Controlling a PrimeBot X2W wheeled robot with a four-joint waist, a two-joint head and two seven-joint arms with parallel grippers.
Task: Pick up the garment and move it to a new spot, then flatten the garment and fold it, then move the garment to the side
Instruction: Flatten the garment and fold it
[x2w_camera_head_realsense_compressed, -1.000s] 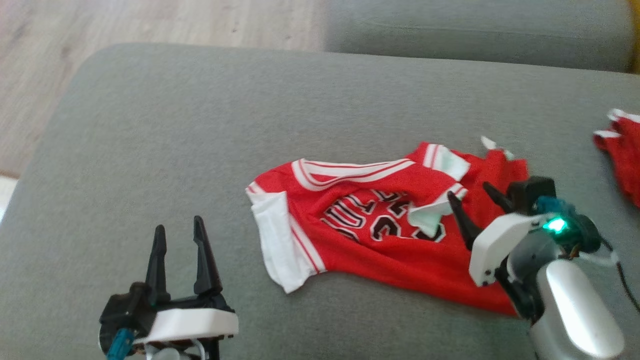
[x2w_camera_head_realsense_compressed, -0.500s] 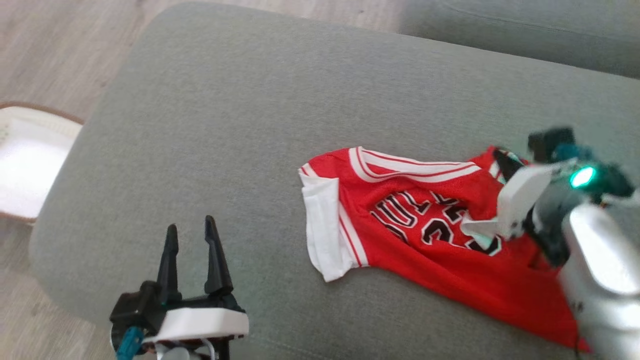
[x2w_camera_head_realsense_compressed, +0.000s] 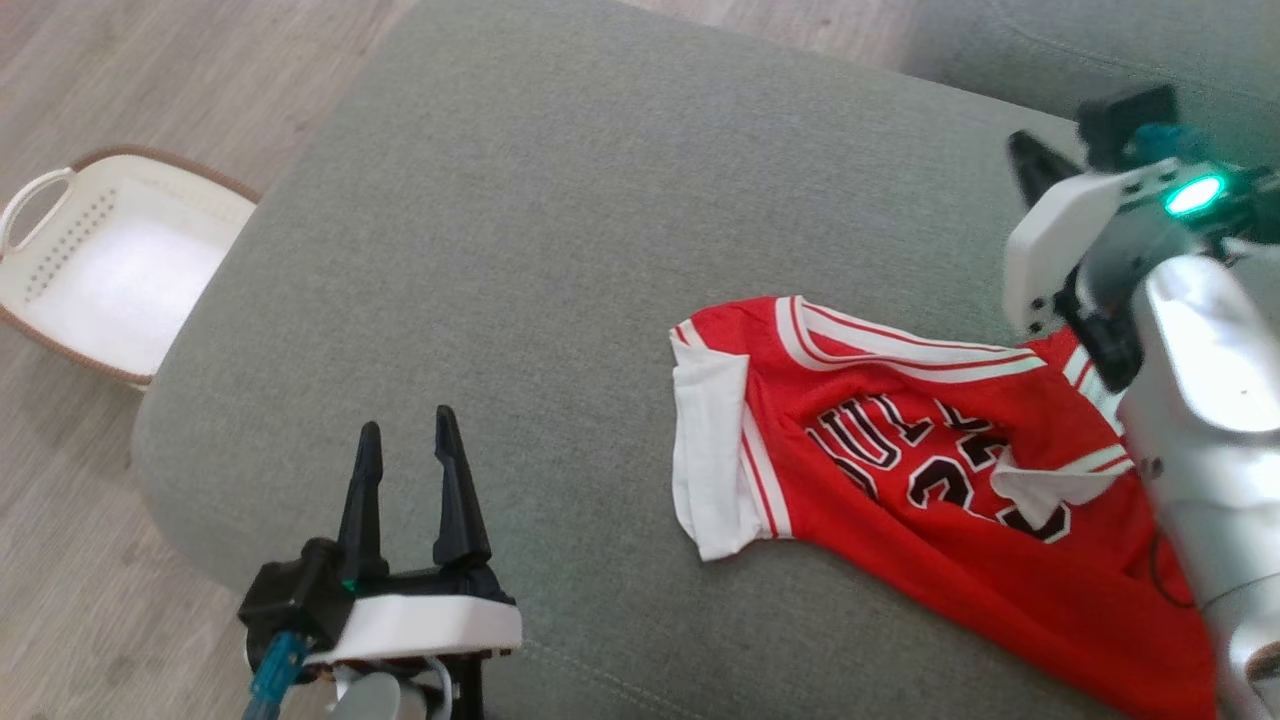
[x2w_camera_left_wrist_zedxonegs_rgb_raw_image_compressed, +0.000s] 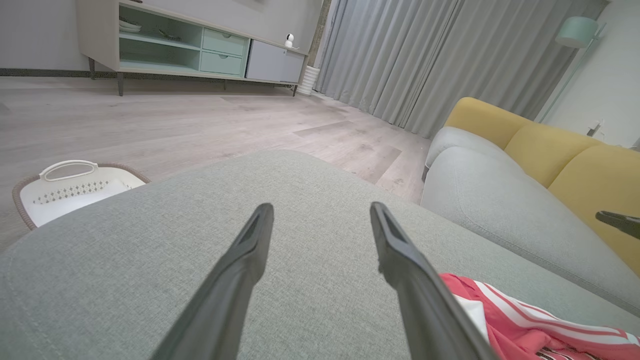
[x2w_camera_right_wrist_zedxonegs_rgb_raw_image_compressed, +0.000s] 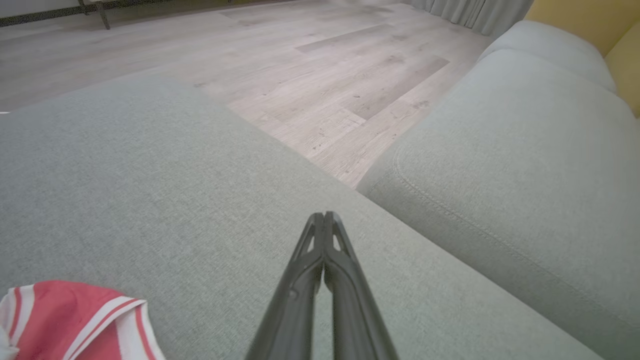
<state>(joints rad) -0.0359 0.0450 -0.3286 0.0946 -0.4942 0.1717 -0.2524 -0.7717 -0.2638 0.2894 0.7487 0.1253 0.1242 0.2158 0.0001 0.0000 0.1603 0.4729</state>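
Red mesh jersey (x2w_camera_head_realsense_compressed: 1080, 590) with white trim lies crumpled on the grey-green sofa cushion (x2w_camera_head_realsense_compressed: 560, 250), at about 4 o'clock in the head view, its black lettering facing up. At 7 o'clock the left pincer (x2w_camera_head_realsense_compressed: 407, 425) hovers over bare cushion, fingers spread wide and holding nothing. The right pincer (x2w_camera_right_wrist_zedxonegs_rgb_raw_image_compressed: 324, 220) is at 2 o'clock, clear of the jersey, its fingers pressed together on nothing. A white laundry basket (x2w_camera_head_realsense_compressed: 120, 280) stands on the wooden floor (x2w_camera_head_realsense_compressed: 200, 60) at 10 o'clock.
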